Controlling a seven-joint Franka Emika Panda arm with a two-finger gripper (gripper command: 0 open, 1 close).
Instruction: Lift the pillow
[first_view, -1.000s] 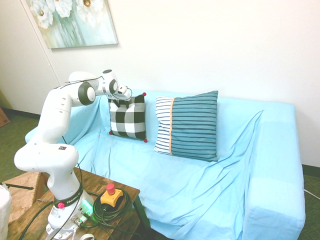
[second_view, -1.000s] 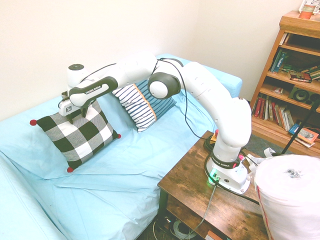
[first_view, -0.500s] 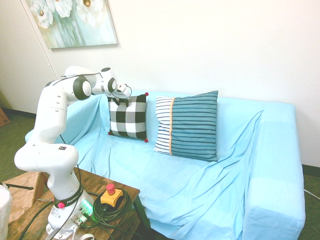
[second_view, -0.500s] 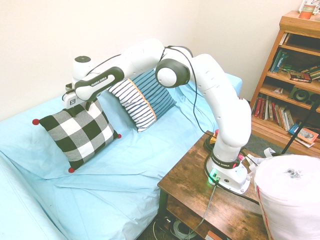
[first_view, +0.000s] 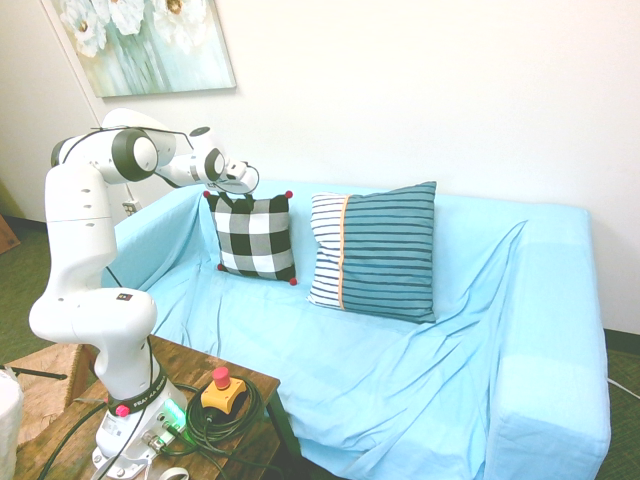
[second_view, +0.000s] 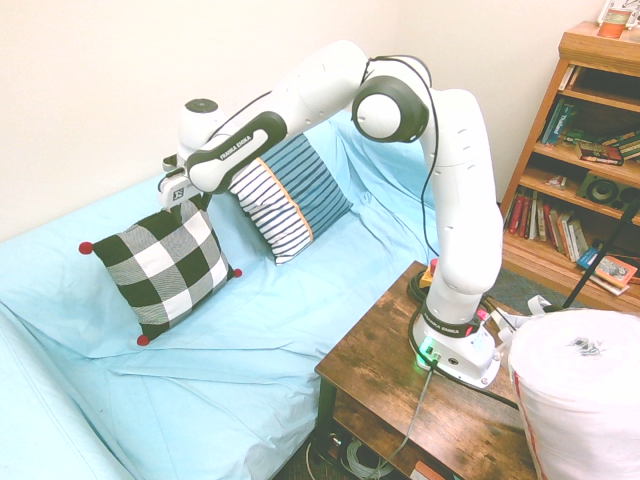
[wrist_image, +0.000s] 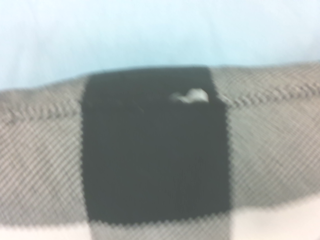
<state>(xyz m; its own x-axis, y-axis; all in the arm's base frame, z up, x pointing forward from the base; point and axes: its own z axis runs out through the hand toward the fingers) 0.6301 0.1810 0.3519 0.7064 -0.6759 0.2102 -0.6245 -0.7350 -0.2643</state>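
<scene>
Robot hand (second_view: 189, 207) is a bit higher now, at top edge of checked pillow (second_view: 165, 268). Pillow is on couch (second_view: 240, 370), left side of frame. Top red ball (second_view: 85, 248) moved right, bottom ones same. Top tugged maybe, not lifted. Can't tell if jaws pinch.

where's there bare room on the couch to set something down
Bare room: the seat in front of both cushions, and the stretch between the striped cushion and the armrest beyond it, though the cover is creased there. Crowded: the checked pillow's top edge, where the jaws are, and the narrow gap between the cushions.
</scene>
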